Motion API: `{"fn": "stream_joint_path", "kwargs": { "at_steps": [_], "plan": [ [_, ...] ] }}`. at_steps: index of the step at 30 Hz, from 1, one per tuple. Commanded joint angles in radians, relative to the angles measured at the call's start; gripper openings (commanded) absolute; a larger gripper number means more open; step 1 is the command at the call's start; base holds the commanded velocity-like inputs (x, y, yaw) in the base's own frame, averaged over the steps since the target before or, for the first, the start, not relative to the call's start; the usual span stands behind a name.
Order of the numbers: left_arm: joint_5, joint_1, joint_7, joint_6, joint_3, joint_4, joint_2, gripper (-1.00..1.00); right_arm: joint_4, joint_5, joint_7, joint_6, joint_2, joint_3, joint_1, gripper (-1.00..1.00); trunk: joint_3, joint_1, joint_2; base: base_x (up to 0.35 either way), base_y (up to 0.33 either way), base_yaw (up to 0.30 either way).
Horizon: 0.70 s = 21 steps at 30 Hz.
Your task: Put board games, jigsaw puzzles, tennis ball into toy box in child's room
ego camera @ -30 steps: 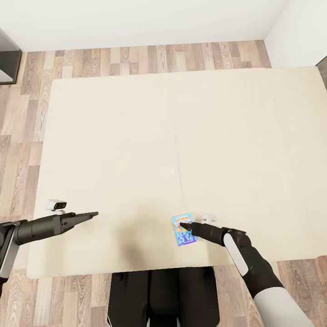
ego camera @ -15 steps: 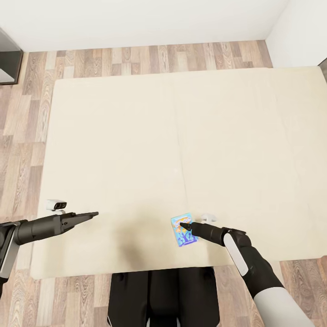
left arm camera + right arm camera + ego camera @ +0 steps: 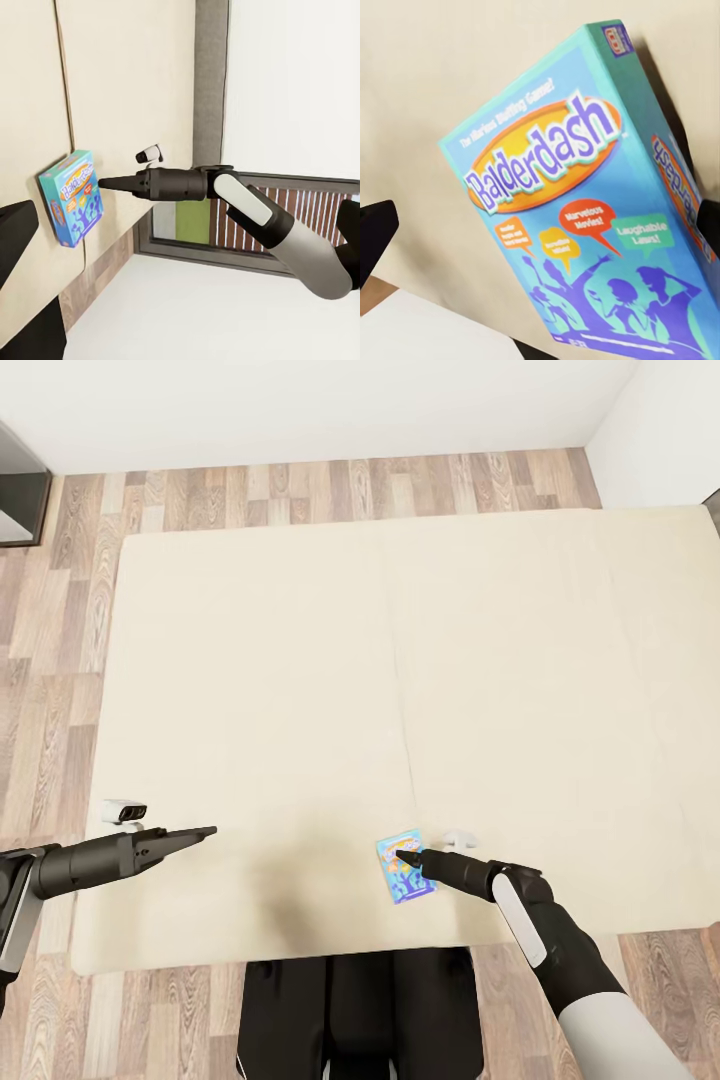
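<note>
Apparently the right gripper (image 3: 401,854) hangs over the light-blue board game (image 3: 405,868) near the bed (image 3: 300,660)'s near edge, its spread unclear; next comes closing on it; the left gripper (image 3: 205,830) is wide open.

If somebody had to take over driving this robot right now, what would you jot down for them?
Right gripper: over the light blue board game on the bed, near the bed's front edge. Whether its fingers have closed on the box cannot be told.
Left gripper: holds nothing, hovering over bare mattress to the left; fingers are wide open.
Done: nothing that can be confirmed from here.
Left: secure this game and carry it to the toy box. The other toys still need checking.
</note>
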Motion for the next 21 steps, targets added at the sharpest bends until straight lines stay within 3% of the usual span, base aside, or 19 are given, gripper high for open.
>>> {"fn": "stream_joint_path", "kwargs": {
  "at_steps": [1,21],
  "plan": [
    [-0.001,0.000,-0.004,0.011,0.000,0.000,0.000,1.00,-0.001,-0.002,0.001,0.004,-0.001,0.001,0.000,1.00,-0.001,0.001,-0.002,-0.035,0.001,0.000],
    [-0.001,-0.001,-0.004,0.011,0.001,0.000,0.001,1.00,-0.001,-0.002,0.001,0.004,0.000,0.001,0.000,1.00,-0.001,0.001,-0.002,-0.017,0.011,0.000]
  ]
}}
